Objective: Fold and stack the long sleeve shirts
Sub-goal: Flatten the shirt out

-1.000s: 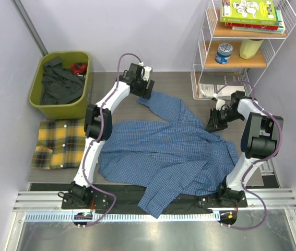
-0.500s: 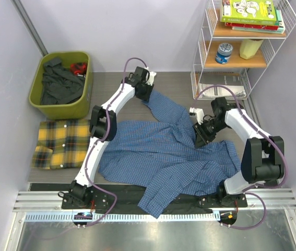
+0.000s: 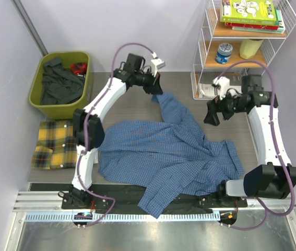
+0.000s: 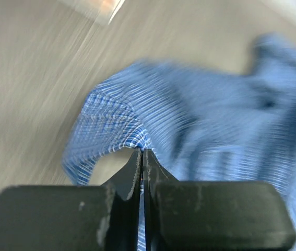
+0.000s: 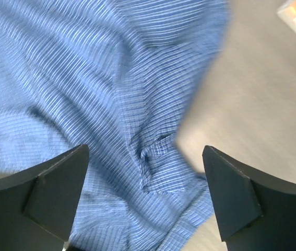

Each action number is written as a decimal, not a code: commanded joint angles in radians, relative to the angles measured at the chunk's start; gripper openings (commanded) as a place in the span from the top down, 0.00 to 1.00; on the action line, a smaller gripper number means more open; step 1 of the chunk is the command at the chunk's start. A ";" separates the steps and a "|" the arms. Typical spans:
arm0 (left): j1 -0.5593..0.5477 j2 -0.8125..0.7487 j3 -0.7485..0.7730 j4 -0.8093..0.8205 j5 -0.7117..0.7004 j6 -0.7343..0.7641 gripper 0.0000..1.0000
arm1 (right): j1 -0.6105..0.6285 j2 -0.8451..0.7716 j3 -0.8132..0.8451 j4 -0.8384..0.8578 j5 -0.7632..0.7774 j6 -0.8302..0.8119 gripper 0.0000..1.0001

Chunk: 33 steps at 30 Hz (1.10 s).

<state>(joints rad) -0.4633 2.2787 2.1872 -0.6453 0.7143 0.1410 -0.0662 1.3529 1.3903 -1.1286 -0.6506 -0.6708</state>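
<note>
A blue checked shirt (image 3: 163,157) lies spread and rumpled across the middle of the table, one sleeve (image 3: 171,107) running up toward the back. My left gripper (image 3: 156,90) is shut on the end of that sleeve (image 4: 116,130), with blue cloth pinched between the fingers. My right gripper (image 3: 210,116) hovers open above the shirt's right shoulder area (image 5: 111,104), holding nothing. The yellow plaid shirt (image 3: 58,144) lies folded at the left edge of the table.
A green bin (image 3: 61,83) with dark clothes stands at the back left. A white wire shelf (image 3: 241,47) with books, a tin and papers stands at the back right, close behind my right arm.
The left gripper closed on the sleeve end and lifted it well up and to the right. The right gripper opened, let go of the cloth, and pulled up and back to the right.
</note>
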 commanded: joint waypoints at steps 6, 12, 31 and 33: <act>-0.093 -0.504 -0.236 -0.031 0.365 0.341 1.00 | -0.030 0.032 0.125 0.188 -0.200 0.068 0.00; -0.156 -0.636 -0.271 -0.502 0.324 0.764 1.00 | 0.040 -0.041 0.093 0.139 -0.353 -0.056 0.00; -0.169 -0.877 -0.596 -0.312 0.179 0.913 1.00 | 0.675 -0.269 -0.269 0.648 -0.032 0.282 0.05; -0.169 -0.890 -0.622 -0.268 0.154 0.885 1.00 | 0.675 -0.227 -0.252 0.658 -0.047 0.332 0.45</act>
<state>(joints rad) -0.6285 1.4506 1.5955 -1.0332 0.8986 1.0519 0.6033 1.0931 1.0740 -0.5800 -0.7013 -0.4873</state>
